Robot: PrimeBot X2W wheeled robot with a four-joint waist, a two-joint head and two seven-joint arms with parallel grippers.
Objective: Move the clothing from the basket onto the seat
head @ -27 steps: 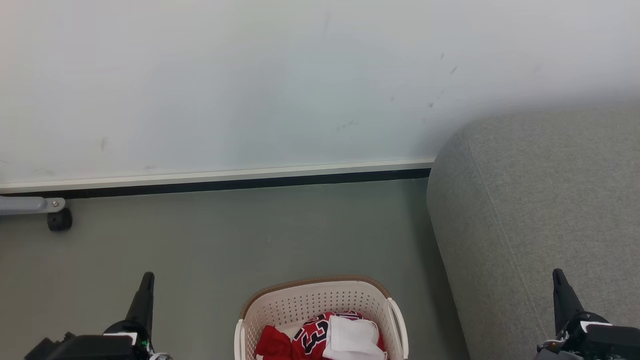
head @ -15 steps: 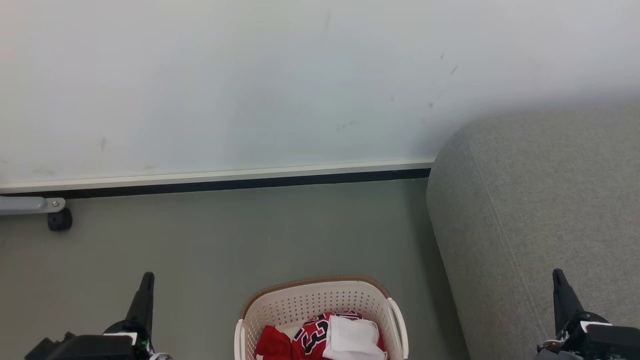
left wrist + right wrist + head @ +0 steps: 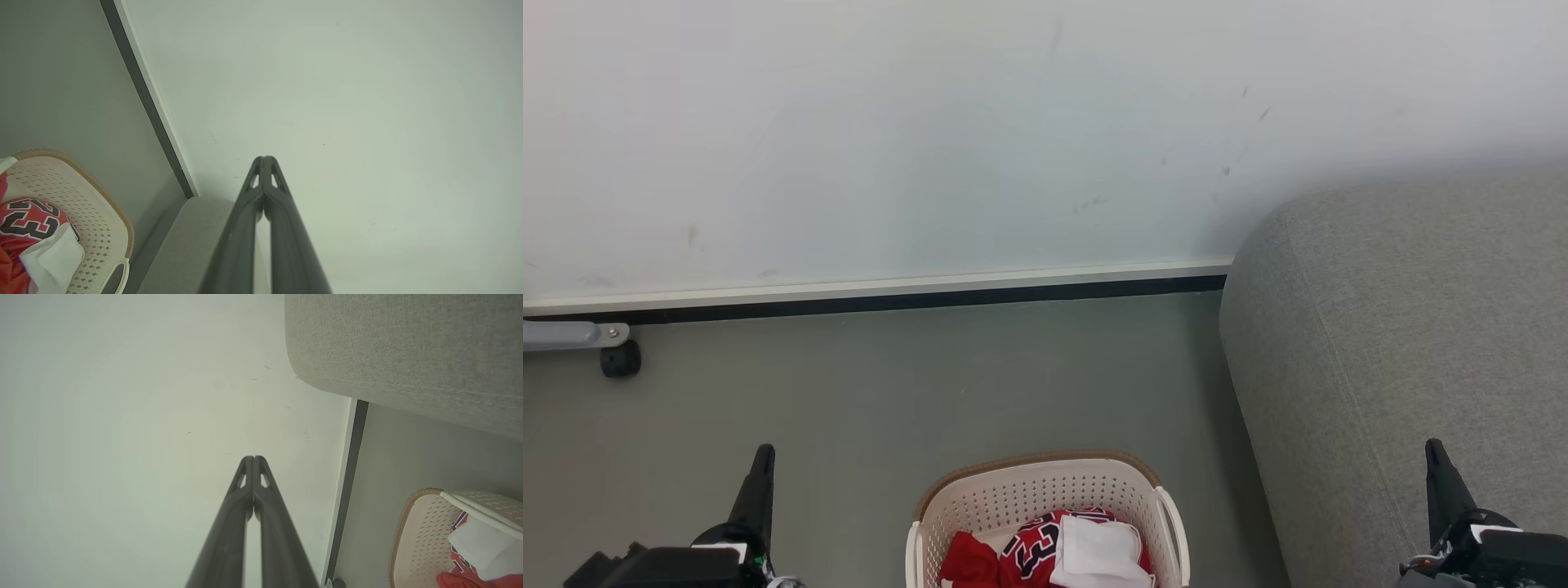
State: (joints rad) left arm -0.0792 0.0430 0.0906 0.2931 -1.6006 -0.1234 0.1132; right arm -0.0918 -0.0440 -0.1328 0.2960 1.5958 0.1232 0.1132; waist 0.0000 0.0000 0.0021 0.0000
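showing red fabric, a white panel and black numerals, the clothing (image 3: 1045, 549) lies bunched inside the basket (image 3: 1021, 494), none of it on the seat (image 3: 1405, 351), which stands just beside the basket on the robot's right. the left gripper (image 3: 765, 451) shows against the grey floor (image 3: 947, 376) left of the basket and the right gripper (image 3: 1432, 446) against the seat, each with its two dark fingers (image 3: 286, 245) pressed together on nothing, tips toward the pale wall (image 3: 947, 139).
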